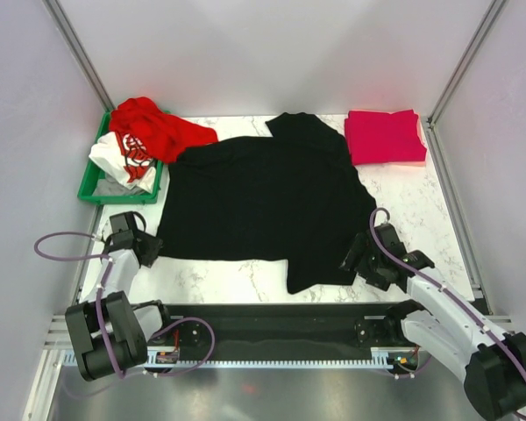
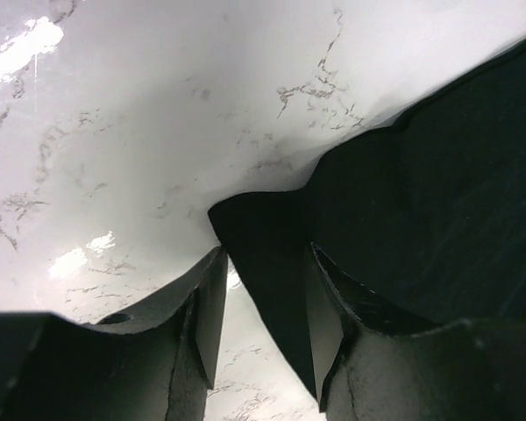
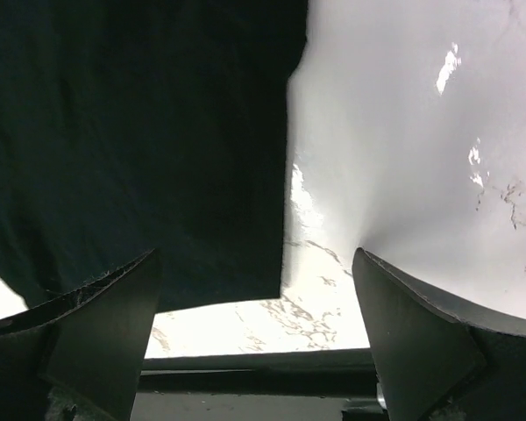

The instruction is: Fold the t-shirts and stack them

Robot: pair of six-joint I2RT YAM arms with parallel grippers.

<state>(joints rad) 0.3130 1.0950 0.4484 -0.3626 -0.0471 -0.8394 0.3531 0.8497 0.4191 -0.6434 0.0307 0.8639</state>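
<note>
A plain black t-shirt [image 1: 263,197] lies spread flat on the marble table. My left gripper [image 1: 152,248] is at its near left corner. In the left wrist view that gripper [image 2: 265,263] is open, with the black corner [image 2: 263,237] lying between the fingers. My right gripper [image 1: 358,260] is at the shirt's near right corner. In the right wrist view it [image 3: 256,263] is wide open over the black cloth's corner [image 3: 202,219]. A folded crimson-pink t-shirt [image 1: 384,137] lies at the back right. A red t-shirt [image 1: 162,130] and a white one with a red print [image 1: 127,158] are piled in the bin.
A green plastic bin [image 1: 95,189] stands at the back left and holds the two crumpled shirts. Grey walls and metal frame posts close in the table on three sides. A black rail [image 1: 272,320] runs along the near edge between the arm bases.
</note>
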